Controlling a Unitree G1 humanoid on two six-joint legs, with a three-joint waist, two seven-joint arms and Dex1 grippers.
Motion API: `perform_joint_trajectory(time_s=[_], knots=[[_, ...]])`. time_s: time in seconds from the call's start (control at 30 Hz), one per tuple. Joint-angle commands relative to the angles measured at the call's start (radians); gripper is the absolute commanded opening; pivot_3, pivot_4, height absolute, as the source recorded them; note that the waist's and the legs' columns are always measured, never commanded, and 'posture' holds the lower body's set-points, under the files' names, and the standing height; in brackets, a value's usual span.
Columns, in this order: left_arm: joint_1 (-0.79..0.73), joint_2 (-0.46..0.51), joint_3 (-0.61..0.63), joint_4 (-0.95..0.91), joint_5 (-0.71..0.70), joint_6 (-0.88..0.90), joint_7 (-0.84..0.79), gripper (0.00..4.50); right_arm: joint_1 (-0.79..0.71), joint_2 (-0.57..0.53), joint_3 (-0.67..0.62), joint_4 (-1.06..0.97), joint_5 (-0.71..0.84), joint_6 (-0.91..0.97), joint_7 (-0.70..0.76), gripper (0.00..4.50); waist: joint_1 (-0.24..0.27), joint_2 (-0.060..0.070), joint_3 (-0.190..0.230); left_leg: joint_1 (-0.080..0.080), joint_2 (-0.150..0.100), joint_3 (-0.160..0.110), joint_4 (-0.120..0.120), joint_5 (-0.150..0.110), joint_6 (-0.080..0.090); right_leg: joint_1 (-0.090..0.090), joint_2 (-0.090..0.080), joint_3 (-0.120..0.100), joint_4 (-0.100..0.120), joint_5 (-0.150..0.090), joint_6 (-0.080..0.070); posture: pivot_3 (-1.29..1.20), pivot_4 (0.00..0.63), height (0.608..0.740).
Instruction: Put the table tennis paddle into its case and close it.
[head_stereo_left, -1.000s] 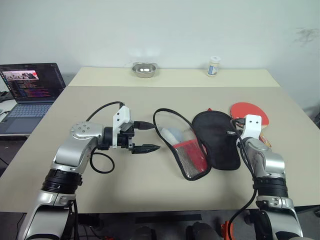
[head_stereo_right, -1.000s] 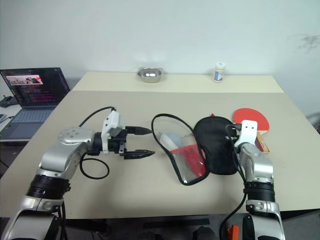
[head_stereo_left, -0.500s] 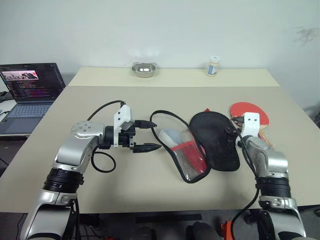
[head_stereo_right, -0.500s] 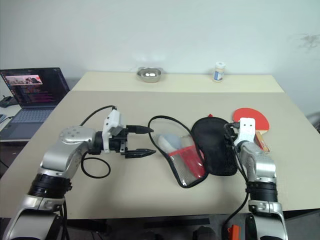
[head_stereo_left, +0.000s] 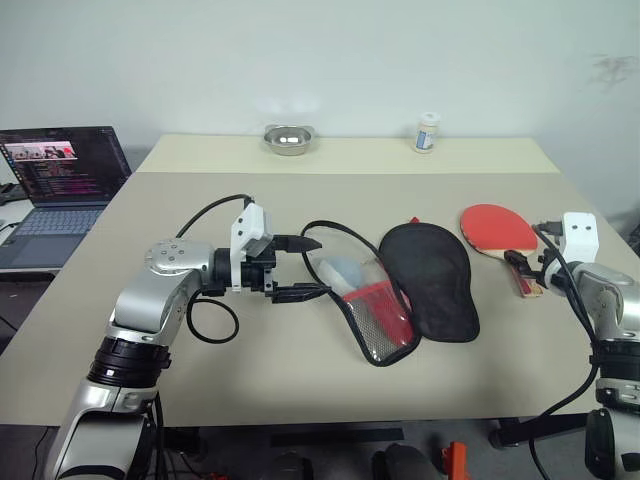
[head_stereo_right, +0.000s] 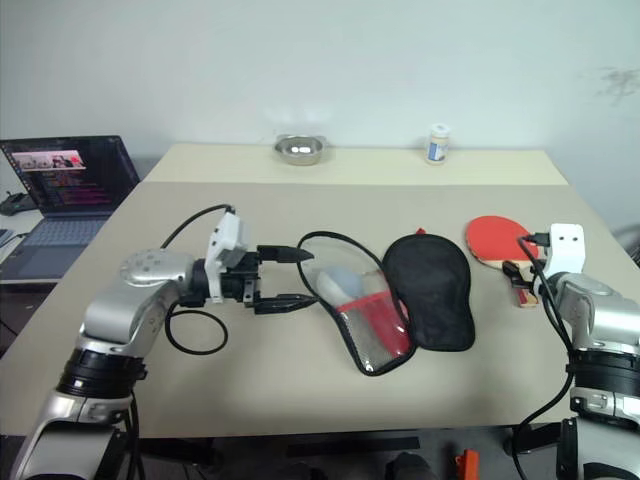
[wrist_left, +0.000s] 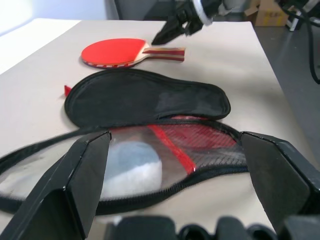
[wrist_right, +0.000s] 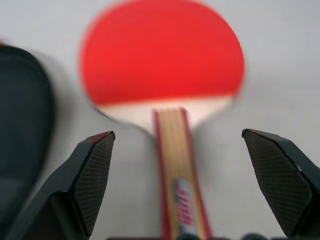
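To pick up the table tennis paddle (head_stereo_left: 498, 229) cleanly, I judged my right gripper (wrist_right: 182, 182) should sink squarely over the striped handle and close low across it. Its fingers (wrist_right: 92, 175) stood wide apart, the handle centred between them on the desk (head_stereo_left: 300, 370). My left gripper (head_stereo_left: 300, 268), fingers apart, hovered beside the unzipped case (head_stereo_left: 400, 285).

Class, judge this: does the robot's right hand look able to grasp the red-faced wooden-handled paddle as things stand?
Probably yes. The right hand is open, its fingers either side of the light-wood handle of the red-faced paddle, which lies flat on the bare beige table with nothing between.
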Motion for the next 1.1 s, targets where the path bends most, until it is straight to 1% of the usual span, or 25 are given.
perform_joint_trajectory(time_s=[0.03,0.13,0.27,0.43,0.53,0.8,0.83,0.97,1.03,1.1], knots=[[-0.026,-0.002,0.008,-0.004,0.001,-0.012,-0.006,4.5,-0.072,-0.038,0.036,0.123,-0.029,-0.087,0.059,4.48,-0.002,0.0,0.0,0.0,0.0,0.0,0.0,0.0,0.0,0.0,0.0,0.0,0.0,0.0,0.0,0.0,0.15,0.74],[-0.027,-0.002,0.006,0.0,0.003,-0.014,-0.007,4.5,-0.107,-0.033,0.065,0.231,-0.048,-0.145,0.093,4.48,-0.001,0.0,0.0,0.0,0.0,0.0,0.0,0.0,0.0,0.0,0.0,0.0,0.0,0.0,0.0,0.0,0.15,0.74],[-0.026,-0.001,0.005,0.002,0.006,-0.016,-0.006,4.5,-0.136,-0.016,0.104,0.326,-0.077,-0.204,0.109,4.48,0.002,0.0,0.0,0.0,0.0,0.0,0.0,0.0,0.0,0.0,0.0,0.0,-0.001,0.0,0.0,0.0,0.15,0.74],[-0.022,0.002,0.008,0.003,0.01,-0.018,-0.005,4.5,-0.162,0.003,0.123,0.421,-0.107,-0.273,0.09,4.48,0.0,0.0,0.0,0.0,0.0,0.001,0.0,0.0,0.0,0.0,-0.001,0.0,0.0,0.0,0.0,0.0,0.15,0.74],[-0.019,0.004,0.01,0.006,0.011,-0.02,-0.006,4.5,-0.172,0.01,0.124,0.451,-0.113,-0.296,0.082,3.91,0.0,0.0,0.0,0.003,0.0,0.001,0.0,0.0,0.0,0.002,0.0,0.001,0.0,0.0,0.0,0.0,0.15,0.74],[-0.005,0.004,0.009,0.011,0.02,-0.03,-0.005,4.5,-0.175,0.042,0.089,0.458,-0.098,-0.301,0.045,1.19,-0.001,-0.001,0.0,0.003,0.0,0.001,0.0,0.0,0.0,0.003,0.0,0.001,0.0,0.0,0.0,0.0,0.15,0.74],[-0.005,0.004,0.01,0.012,0.02,-0.03,-0.005,4.5,-0.178,0.04,0.08,0.452,-0.097,-0.305,0.034,1.11,-0.001,-0.001,0.0,0.003,0.0,0.001,0.0,0.0,0.0,0.003,0.0,0.001,0.0,0.0,0.0,0.0,0.15,0.74],[-0.004,0.008,0.013,0.021,0.023,-0.033,-0.006,4.5,-0.188,0.026,0.043,0.36,-0.079,-0.291,0.008,1.11,-0.001,0.0,0.0,0.004,0.0,0.001,0.0,0.0,0.0,0.003,0.0,0.001,0.001,0.0,0.0,0.0,0.15,0.74],[0.001,0.013,0.016,0.024,0.028,-0.039,-0.006,4.5,-0.161,0.024,0.038,0.221,-0.059,-0.239,0.017,1.11,-0.001,0.002,0.001,0.003,0.0,0.002,0.0,0.0,-0.001,0.002,-0.001,0.002,0.001,0.001,0.0,0.0,0.15,0.74],[0.007,0.018,0.018,0.02,0.027,-0.04,-0.006,4.5,-0.107,0.032,0.028,0.01,-0.022,-0.146,0.015,1.11,0.0,0.003,0.002,0.003,0.0,0.002,-0.001,0.0,-0.001,0.001,-0.001,0.002,0.001,0.001,0.0,0.0,0.15,0.74]])
